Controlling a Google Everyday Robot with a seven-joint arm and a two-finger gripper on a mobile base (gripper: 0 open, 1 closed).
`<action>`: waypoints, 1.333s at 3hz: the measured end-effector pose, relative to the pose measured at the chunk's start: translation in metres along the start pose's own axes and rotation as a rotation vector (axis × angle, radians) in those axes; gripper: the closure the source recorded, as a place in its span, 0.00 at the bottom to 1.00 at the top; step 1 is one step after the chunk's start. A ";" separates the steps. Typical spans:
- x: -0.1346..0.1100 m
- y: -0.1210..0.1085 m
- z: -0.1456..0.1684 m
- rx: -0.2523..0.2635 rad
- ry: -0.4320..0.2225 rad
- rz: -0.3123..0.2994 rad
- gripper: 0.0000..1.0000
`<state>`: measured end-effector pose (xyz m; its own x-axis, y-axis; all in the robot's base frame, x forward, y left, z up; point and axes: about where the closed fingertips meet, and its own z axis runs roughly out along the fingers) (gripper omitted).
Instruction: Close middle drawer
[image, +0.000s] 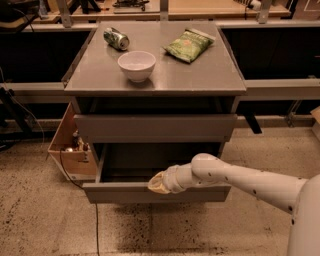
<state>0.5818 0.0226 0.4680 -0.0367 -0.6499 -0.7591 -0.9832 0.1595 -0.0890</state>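
Note:
The middle drawer (125, 193) of the grey cabinet (155, 80) is pulled out, with its flat handleless front toward me and its dark inside showing. The taller-fronted uppermost drawer (155, 128) sits above it, slightly out. The lowest drawer is out of view. My gripper (158, 184) reaches in from the right on a white arm (240, 179). It rests against the top edge of the middle drawer's front, near its centre.
On the cabinet top are a white bowl (136, 65), a can on its side (116, 38) and a green chip bag (189, 45). An open cardboard box (67, 145) stands on the floor at the cabinet's left. Dark shelving and rails run behind.

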 end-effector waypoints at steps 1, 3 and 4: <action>-0.010 0.005 -0.015 0.010 -0.007 -0.015 0.67; -0.009 0.060 -0.046 -0.040 0.010 0.003 0.94; 0.006 0.092 -0.056 -0.062 0.002 0.021 1.00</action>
<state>0.4812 -0.0085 0.4912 -0.0579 -0.6481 -0.7594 -0.9914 0.1267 -0.0326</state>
